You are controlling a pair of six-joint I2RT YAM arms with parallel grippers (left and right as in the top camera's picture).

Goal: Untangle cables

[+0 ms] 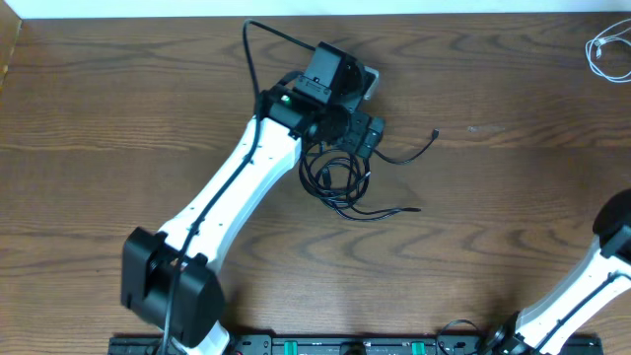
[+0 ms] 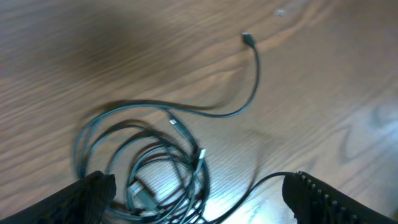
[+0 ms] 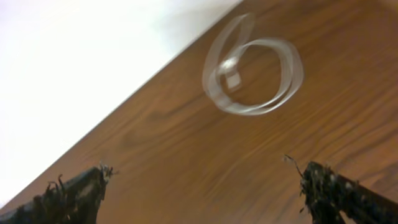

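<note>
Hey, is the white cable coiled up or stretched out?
Coiled. The white cable lies in a few overlapping loops with a plug end inside them, well apart from the black cables.

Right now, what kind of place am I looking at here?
Probably a robotics lab bench: the left robot arm and right robot arm are mounted at one edge of a wooden table, with tangled black cables and a coiled white cable laid out on it.
</note>
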